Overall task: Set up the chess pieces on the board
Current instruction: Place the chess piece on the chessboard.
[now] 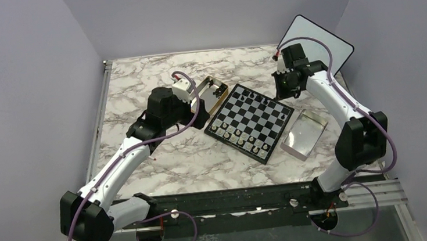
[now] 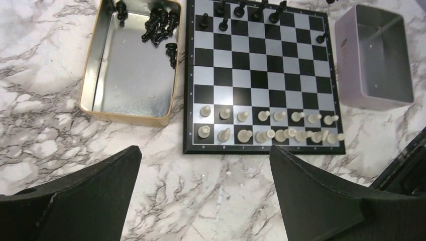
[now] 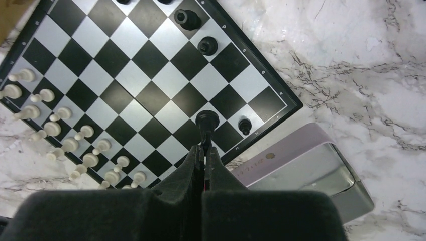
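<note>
The board (image 1: 256,117) lies mid-table with two rows of pale pieces (image 2: 266,125) along its near side and a few black pieces (image 2: 241,10) along the far side. My right gripper (image 3: 203,148) is shut on a black piece (image 3: 206,121) and holds it over the board's (image 3: 150,55) corner, beside a small black pawn (image 3: 244,125). In the top view the right gripper (image 1: 283,91) hovers at the board's far right corner. My left gripper (image 2: 205,150) is wide open and empty above the marble, just short of the pale rows; in the top view the left gripper (image 1: 200,117) is left of the board.
A gold tin (image 2: 95,70) holding several loose black pieces (image 2: 158,25) sits left of the board. An empty tin with pale pink sides stands to the board's right (image 1: 304,134). A white tablet with a dark rim (image 1: 316,42) leans at the back right.
</note>
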Robot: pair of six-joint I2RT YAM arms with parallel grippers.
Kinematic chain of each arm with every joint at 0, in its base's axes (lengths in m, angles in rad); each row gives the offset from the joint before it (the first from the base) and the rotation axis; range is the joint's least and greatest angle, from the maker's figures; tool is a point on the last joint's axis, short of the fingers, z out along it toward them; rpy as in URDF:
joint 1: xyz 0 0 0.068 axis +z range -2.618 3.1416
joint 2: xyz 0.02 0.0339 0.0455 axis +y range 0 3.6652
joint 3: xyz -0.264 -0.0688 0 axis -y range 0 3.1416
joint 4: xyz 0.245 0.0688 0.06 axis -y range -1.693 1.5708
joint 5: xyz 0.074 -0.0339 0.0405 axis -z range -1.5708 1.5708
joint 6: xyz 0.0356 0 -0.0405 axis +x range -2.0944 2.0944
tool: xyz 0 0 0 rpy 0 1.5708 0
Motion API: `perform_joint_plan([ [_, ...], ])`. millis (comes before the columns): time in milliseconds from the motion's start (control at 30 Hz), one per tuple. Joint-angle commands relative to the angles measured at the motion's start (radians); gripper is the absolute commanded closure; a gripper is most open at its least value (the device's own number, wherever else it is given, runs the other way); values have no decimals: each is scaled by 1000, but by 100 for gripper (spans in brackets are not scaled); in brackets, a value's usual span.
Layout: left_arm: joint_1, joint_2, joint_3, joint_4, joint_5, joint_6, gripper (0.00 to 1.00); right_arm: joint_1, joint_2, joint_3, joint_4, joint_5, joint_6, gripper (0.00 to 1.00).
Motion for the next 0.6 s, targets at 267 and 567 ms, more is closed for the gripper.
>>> perform_joint_plan([
  [267, 2, -175, -97, 3, 29, 196, 1, -10, 223, 181, -263, 82, -75, 96],
  [567, 2, -215, -104, 3, -41, 198, 1, -10, 371, 300, -289, 147, -83, 95],
])
